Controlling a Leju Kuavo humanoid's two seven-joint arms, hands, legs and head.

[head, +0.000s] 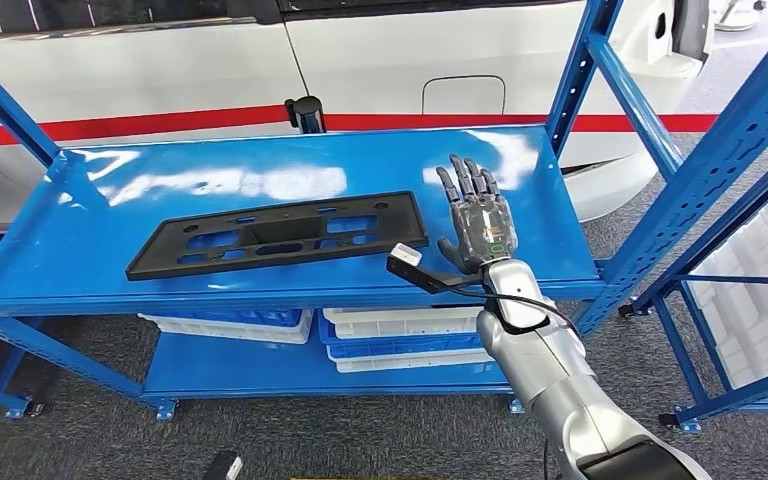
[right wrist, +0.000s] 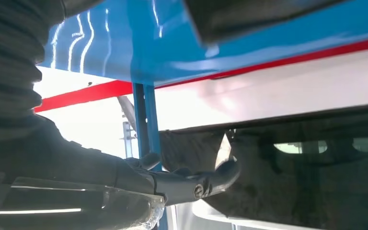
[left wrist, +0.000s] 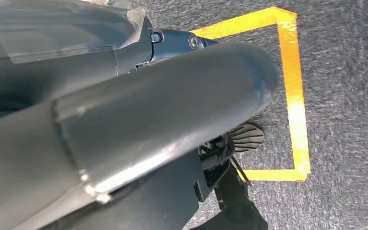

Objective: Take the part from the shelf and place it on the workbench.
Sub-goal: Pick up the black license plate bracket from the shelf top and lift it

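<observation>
Nothing of the job looks done yet: the black plastic part (head: pixel 278 234), a long flat panel with cut-outs, is lying flat on the blue shelf (head: pixel 110 215) across the middle of the head view, untouched. Lifting it and carrying it to a workbench is all still ahead.

The right hand (head: pixel 476 222) is reaching in from the lower right of the frame, palm down over the shelf, just beside the part's right end. Its fingers are stretched out straight and spread, holding nothing. The silver forearm is angling up from the bottom edge.

The left hand (left wrist: pixel 148 124) is hanging down over grey carpet with a yellow tape outline (left wrist: pixel 292 91); whether its fingers are apart or curled I cannot tell.
</observation>
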